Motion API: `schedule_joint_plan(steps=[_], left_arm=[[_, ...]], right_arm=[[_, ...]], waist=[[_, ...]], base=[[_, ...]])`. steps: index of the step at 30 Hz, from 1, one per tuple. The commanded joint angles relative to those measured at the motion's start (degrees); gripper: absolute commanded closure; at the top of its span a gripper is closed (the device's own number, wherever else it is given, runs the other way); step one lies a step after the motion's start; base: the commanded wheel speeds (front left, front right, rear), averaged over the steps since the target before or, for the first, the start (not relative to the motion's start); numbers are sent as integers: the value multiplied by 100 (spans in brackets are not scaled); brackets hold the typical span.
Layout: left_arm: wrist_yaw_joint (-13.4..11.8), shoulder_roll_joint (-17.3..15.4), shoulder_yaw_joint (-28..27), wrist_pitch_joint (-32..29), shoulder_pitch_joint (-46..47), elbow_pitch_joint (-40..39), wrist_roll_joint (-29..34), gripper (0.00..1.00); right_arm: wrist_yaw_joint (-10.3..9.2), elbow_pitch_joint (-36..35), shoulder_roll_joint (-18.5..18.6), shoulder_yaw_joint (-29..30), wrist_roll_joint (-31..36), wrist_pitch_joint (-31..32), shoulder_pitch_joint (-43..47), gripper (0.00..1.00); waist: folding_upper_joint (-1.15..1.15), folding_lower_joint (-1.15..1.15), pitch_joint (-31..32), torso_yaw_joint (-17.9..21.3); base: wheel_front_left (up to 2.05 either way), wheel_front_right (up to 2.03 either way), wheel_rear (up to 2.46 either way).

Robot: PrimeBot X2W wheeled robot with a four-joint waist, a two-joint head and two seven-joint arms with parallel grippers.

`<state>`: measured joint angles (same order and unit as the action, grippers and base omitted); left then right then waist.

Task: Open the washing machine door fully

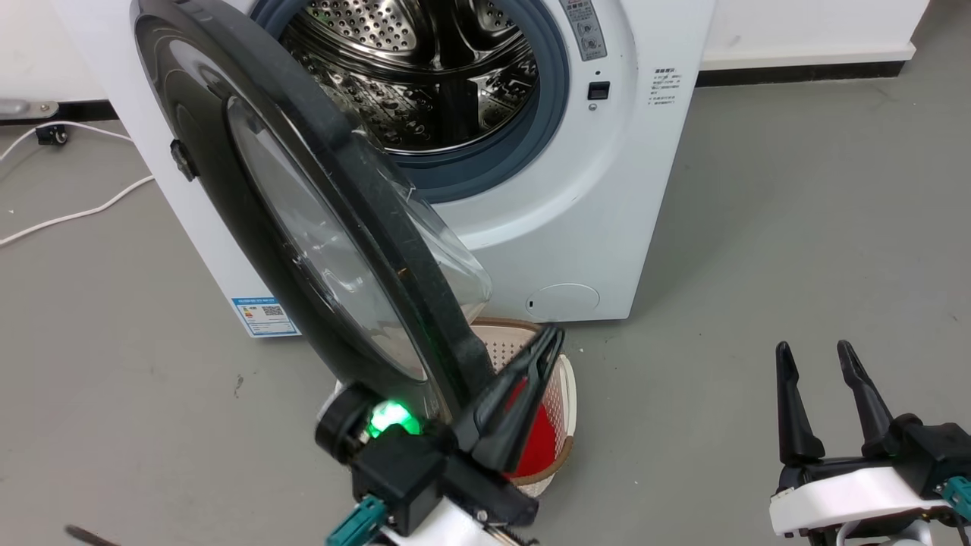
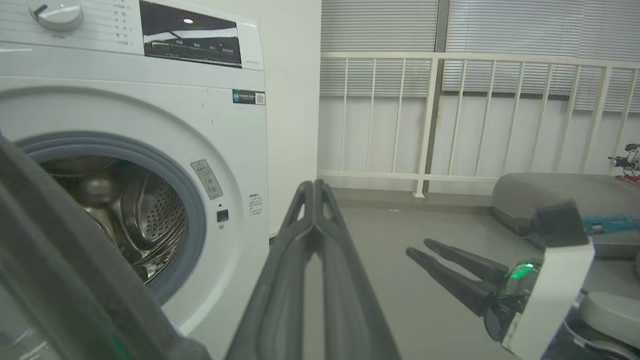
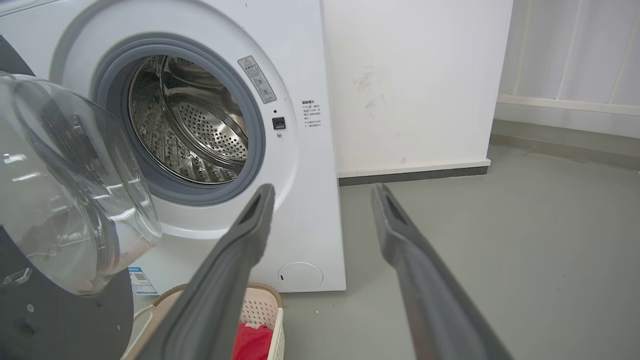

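Okay, quick notes. The washing machine door (image 1: 318,243) stands partly open, swung out from the washing machine (image 1: 576,205) toward your left, roughly edge-on to the head camera. The steel drum (image 1: 410,68) is exposed, so the door is unlatched but not fully open.

Your left pincer (image 1: 552,341) is clenched, fingers pressed together and grasping nothing. It lies along the machine-facing side of the door's black rim (image 1: 410,258), low at the free edge. It's just beside the rim, maybe touching; contact can't be confirmed. Your right pincer (image 1: 814,353) is released, fingers spread, hovering over the floor (image 1: 796,227) well apart from the door.

Handling, as a judgement:
- The door looks rigid and fairly heavy with that glass bowl (image 3: 65,190), and it swings rather than lifts.
- The glossy face is probably slick, so push rather than pinch.
- Best contact is the inner rim near the free edge, far from the pivot side, for leverage.
- Stay off the glass; it bulges inward and could deflect the fingers.

Next move is likely a steady sideways push to your left, following the arc.

Watch the cream laundry basket (image 1: 567,394) with its red cloth (image 1: 538,440). It sits on the floor right under the door's free edge, beside your left pincer.
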<state>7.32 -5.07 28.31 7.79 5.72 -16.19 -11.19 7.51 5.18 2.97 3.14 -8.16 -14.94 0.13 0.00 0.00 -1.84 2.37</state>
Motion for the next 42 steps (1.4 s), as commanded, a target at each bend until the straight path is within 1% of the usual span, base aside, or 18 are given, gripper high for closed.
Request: schedule_joint_plan(steps=[1,6,13,20,25,31,34,35,42], left_arm=[[4,-46,60,-168,-133,109,-124,100],[-53,-94,42,-568,-357,494,-401,100],[-138,-12,20,-629,-112,987,-479,100],[-349,96,-43,-651,198,1490,-581,100],[-541,104,-102,-682,290,1652,-616,100],[-740,40,-150,-675,163,1592,-526,100],[-907,-42,-228,-662,-21,1456,-470,100],[-907,-42,-228,-662,-21,1456,-470,100],[-1331,-250,-523,-565,-619,864,-485,100]], right_arm=[[-4,12,-18,-7,-26,-16,34,0],[-4,49,-18,-50,-81,7,30,0],[-4,114,-18,-87,-153,48,-2,0],[-4,189,-18,-126,-222,70,-31,0],[-4,258,-18,-138,-286,81,-32,0],[-4,335,-18,-169,-364,115,-31,0],[-4,363,-18,-191,-394,115,-21,0],[-4,363,-18,-191,-394,115,-21,0],[-4,382,-18,-149,-444,112,13,0]], waist=[[0,0,2,-10],[0,0,-3,-37],[0,0,-42,-50],[0,0,-69,11],[0,0,-72,36],[0,0,-54,17],[0,0,-37,-7],[0,0,-37,-7],[0,0,-30,-221]], base=[[0,0,0],[0,0,0],[0,0,0],[0,0,0],[0,0,0],[0,0,0],[0,0,0],[0,0,0],[0,0,0]])
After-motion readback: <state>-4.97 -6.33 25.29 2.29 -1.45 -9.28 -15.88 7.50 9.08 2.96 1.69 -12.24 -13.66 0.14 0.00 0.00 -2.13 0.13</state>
